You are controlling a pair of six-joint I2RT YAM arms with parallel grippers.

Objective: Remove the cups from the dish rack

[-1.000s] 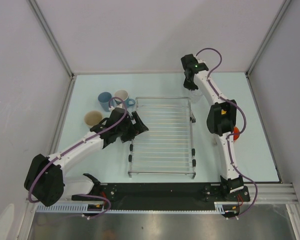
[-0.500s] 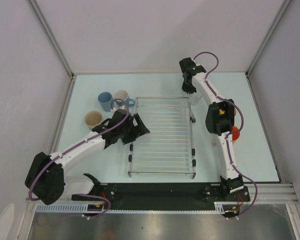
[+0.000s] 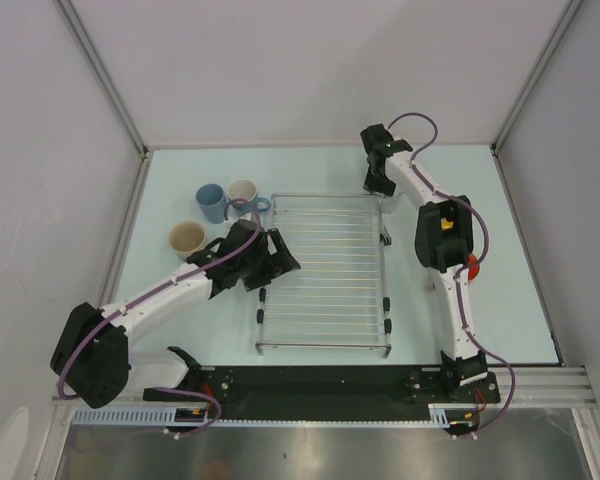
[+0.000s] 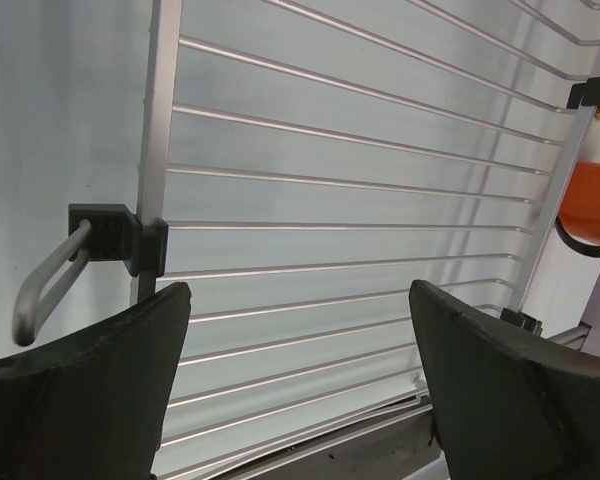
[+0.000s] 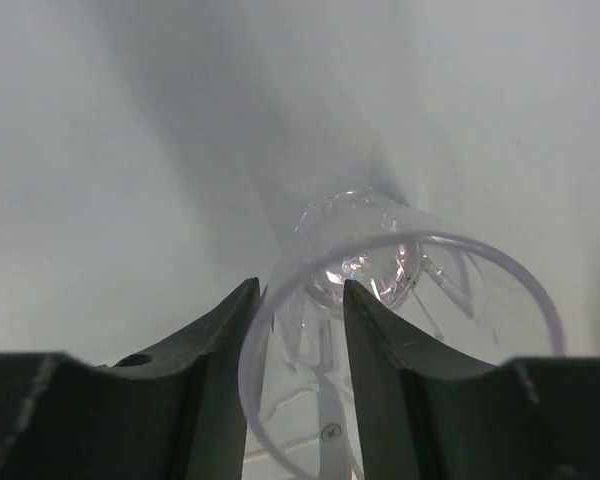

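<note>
The silver wire dish rack (image 3: 325, 275) lies mid-table, and no cup shows on its bars (image 4: 360, 160). My left gripper (image 3: 273, 256) hangs wide open over the rack's left edge, nothing between its fingers (image 4: 298, 295). At the back, beyond the rack's far right corner, my right gripper (image 3: 379, 183) is open. Its jaws (image 5: 300, 290) straddle the rim of the small clear glass (image 5: 380, 260), one finger outside the wall and one inside, with gaps showing. A light blue cup (image 3: 210, 201), a cup with a blue handle (image 3: 244, 192) and a beige cup (image 3: 187, 237) stand left of the rack.
An orange mug (image 3: 470, 265) sits on the table to the right, partly behind the right arm, and shows past the rack's edge (image 4: 592, 205) in the left wrist view. The rack has a loop handle (image 4: 45, 285) on its left side. Walls close in the table.
My right gripper's jaws have parted from shut to open around the glass wall, and the wrist has moved down slightly. The left arm has barely moved.
</note>
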